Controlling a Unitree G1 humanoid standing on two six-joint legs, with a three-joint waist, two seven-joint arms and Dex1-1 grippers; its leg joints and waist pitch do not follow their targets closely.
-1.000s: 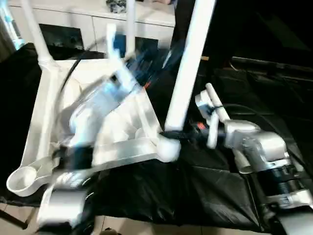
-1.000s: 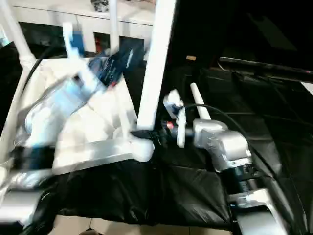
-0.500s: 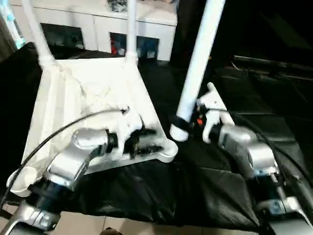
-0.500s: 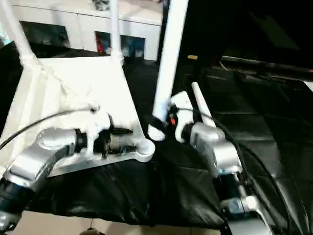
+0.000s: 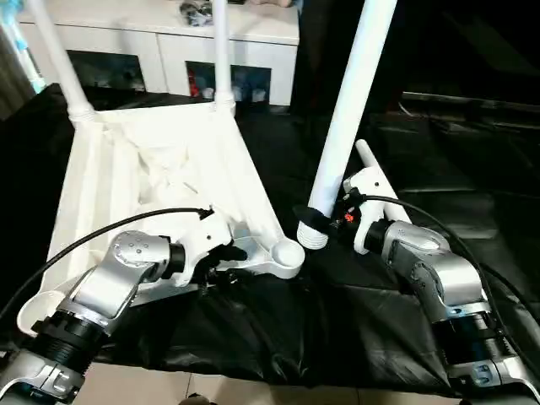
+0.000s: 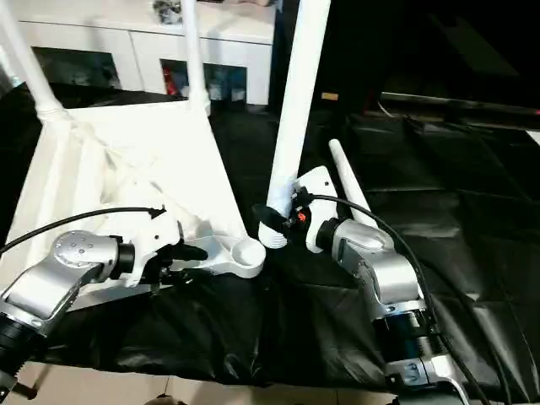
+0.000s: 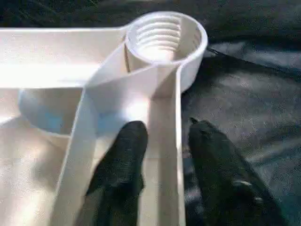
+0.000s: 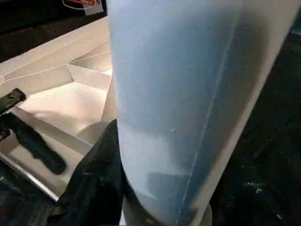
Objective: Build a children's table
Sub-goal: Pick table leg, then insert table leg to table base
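Note:
The white tabletop [image 5: 152, 169] lies upside down on the black-draped table, with two legs [image 5: 221, 51] standing in its far corners. Its near right socket [image 5: 289, 253] is empty and shows its thread [image 7: 162, 35]. My left gripper [image 7: 162, 136] straddles the rim wall just behind that socket, one finger [image 7: 122, 155] inside and one outside, closing on the wall. My right gripper [image 5: 321, 221] is shut on a third leg [image 5: 350, 101], held nearly upright. That leg's threaded end [image 5: 310, 238] hangs just right of the socket. A black finger [image 8: 96, 181] hugs the leg.
Another white leg [image 6: 344, 173] lies on the black cloth behind my right gripper. A white glass-door cabinet [image 5: 160, 46] stands at the back. The near left socket [image 5: 38, 310] sits by the table's front edge. A black cable [image 5: 101, 236] arcs over the tabletop.
My left arm has swung down from above the tabletop to its near rim, and its fingers have narrowed around the wall. The right gripper keeps its hold on the leg.

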